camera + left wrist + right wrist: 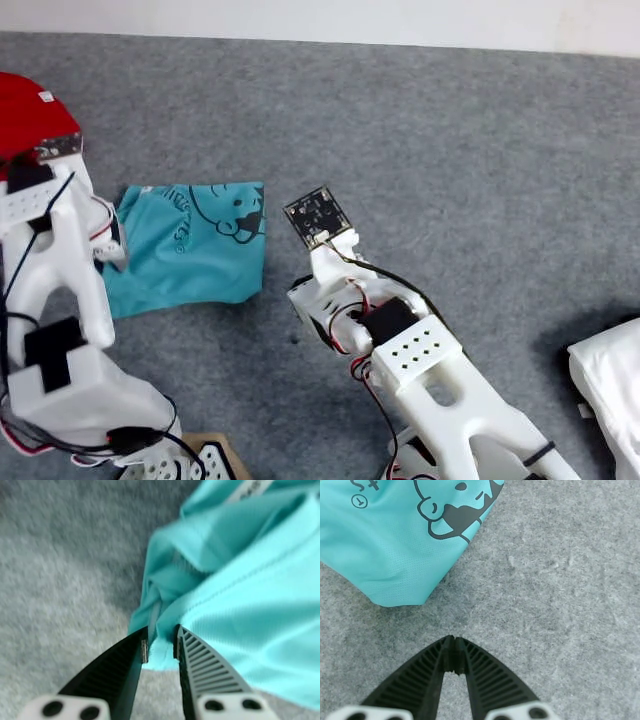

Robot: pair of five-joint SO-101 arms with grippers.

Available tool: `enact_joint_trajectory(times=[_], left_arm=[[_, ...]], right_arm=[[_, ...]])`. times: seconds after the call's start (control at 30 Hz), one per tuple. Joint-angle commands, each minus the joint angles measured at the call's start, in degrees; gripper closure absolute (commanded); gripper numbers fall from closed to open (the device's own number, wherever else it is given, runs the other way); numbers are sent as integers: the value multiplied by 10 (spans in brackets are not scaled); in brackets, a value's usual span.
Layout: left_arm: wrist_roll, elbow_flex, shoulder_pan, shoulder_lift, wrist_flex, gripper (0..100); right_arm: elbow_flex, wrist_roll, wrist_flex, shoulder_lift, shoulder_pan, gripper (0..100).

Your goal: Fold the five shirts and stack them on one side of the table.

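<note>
Left gripper, left wrist view: the two ribbed fingers are drawn nearly together, and a bunched hem of the teal shirt is pinched between their tips. The fabric fans away from the pinch in loose folds, and grey felt is seen beside it.

Right gripper, right wrist view: the fingers are closed tip to tip, and nothing is held. The gripper is poised over bare felt. A rounded corner of the shirt, with part of a dark cartoon print, lies ahead of the tips and to one side, apart from them.

High view: the shirt is spread on the felt between the two arms. Its long axis is seen to run across the table from one arm toward the other, and the printed face is turned up. The pinched edge is on the left arm's side; the opposite edge lies just beside the right arm's wrist. A red garment is seen at the far left corner, and a white garment at the right edge, well apart from the shirt.

Governing relation, as judged: one end of the long axis is secured, and the free end is nearer the right arm, so a fold across that axis would call for the right gripper to be opened and brought onto that corner.
</note>
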Motion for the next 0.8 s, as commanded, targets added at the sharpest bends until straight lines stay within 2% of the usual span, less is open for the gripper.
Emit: enact_joint_trajectory(times=[0.0,0.17,0.43,0.6,0.77], left_arm=[[-4,68,15,-77,5,896],[-4,136,10,-131,-4,896],[-5,227,-63,-168,-102,896],[-5,238,-80,-168,-116,896],[-2,196,-55,-169,-98,896]], right_arm=[[-3,-5,-10,-10,-3,992],[-3,-5,-10,-10,-3,992],[-3,-5,-10,-10,-3,992],[-2,-5,-10,-10,-3,992],[-2,-5,-10,-10,-3,992]])
